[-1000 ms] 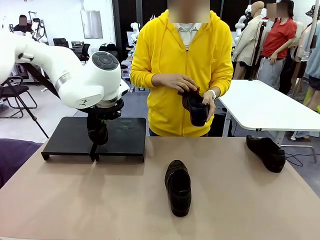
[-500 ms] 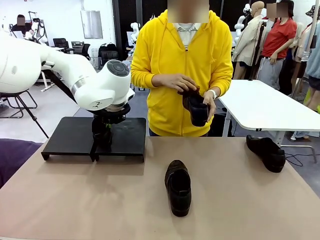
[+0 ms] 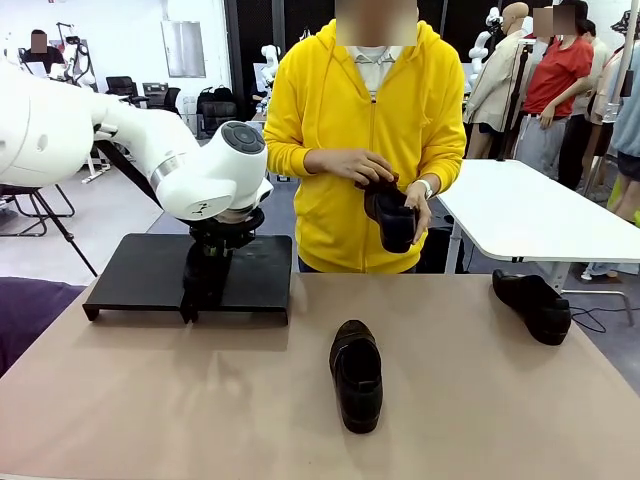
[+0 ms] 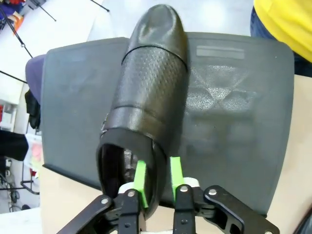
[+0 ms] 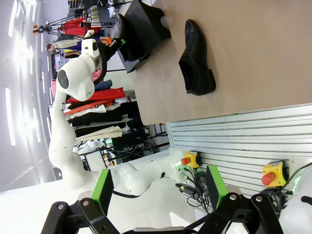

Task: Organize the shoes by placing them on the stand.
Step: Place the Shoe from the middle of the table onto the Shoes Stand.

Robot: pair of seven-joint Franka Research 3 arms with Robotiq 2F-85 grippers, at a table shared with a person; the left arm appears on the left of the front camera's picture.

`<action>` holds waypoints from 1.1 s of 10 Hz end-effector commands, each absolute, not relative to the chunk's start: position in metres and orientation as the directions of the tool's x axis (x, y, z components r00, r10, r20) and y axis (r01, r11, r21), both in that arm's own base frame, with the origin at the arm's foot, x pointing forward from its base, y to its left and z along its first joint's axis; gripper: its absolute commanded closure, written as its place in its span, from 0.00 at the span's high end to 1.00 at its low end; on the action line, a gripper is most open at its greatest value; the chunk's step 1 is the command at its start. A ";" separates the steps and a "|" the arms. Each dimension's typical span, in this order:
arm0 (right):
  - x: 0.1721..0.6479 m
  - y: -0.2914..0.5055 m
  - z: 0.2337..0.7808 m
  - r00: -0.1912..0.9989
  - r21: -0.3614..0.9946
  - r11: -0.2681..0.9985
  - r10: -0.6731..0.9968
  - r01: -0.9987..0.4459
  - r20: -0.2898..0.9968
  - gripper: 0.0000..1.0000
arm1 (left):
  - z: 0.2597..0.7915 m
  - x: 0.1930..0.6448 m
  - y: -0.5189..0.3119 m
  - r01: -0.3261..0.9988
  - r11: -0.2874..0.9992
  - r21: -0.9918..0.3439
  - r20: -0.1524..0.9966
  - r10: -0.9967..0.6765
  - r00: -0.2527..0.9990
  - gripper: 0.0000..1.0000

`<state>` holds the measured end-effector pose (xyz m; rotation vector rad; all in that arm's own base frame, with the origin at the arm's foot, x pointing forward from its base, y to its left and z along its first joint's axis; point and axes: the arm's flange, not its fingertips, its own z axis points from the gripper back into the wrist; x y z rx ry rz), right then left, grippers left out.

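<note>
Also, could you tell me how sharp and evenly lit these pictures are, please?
Front view: sharp, evenly lit, though the left hand blends into the black stand. Left wrist view: sharp, soft glare on the shoe being released, stand edges bowed. Right wrist view: rolled sideways, left edge washed out.

left arm (image 3: 190, 175): wrist swung toward picture right over the last second | left tool (image 4: 157, 168) + clamped shoe (image 4: 151, 83): carried right with it and lower | shoe now lies on the middle of the stand (image 3: 140, 265), heel at the front edge
</note>
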<state>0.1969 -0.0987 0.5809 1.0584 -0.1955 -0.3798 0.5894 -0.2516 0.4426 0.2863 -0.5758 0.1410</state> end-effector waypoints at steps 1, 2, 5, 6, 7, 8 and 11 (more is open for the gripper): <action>0.197 -0.099 0.584 0.921 0.884 0.427 -0.388 0.192 -0.013 1.00 | 0.449 0.592 -0.249 -0.209 0.953 0.220 0.577 0.046 0.816 1.00; 0.197 -0.099 0.584 0.921 0.884 0.427 -0.388 0.192 -0.013 1.00 | 0.451 0.592 -0.246 -0.207 0.956 0.209 0.576 0.051 0.816 1.00; 0.197 -0.099 0.584 0.921 0.884 0.427 -0.388 0.192 -0.013 1.00 | 0.464 0.579 -0.240 -0.147 0.976 0.160 0.572 0.030 0.820 1.00; 0.197 -0.099 0.584 0.921 0.884 0.427 -0.388 0.192 -0.013 1.00 | 0.473 0.569 -0.235 -0.086 0.988 0.132 0.553 -0.001 0.833 1.00; 0.197 -0.099 0.584 0.921 0.884 0.427 -0.388 0.192 -0.013 1.00 | 0.487 0.552 -0.226 -0.021 0.994 0.107 0.517 -0.038 0.855 1.00; 0.197 -0.099 0.584 0.921 0.884 0.427 -0.388 0.192 -0.013 1.00 | 0.507 0.530 -0.211 0.023 0.998 0.053 0.484 -0.046 0.874 1.00; 0.197 -0.099 0.584 0.921 0.884 0.427 -0.388 0.192 -0.013 1.00 | 0.569 0.425 -0.152 0.165 0.985 -0.042 0.352 -0.140 0.926 1.00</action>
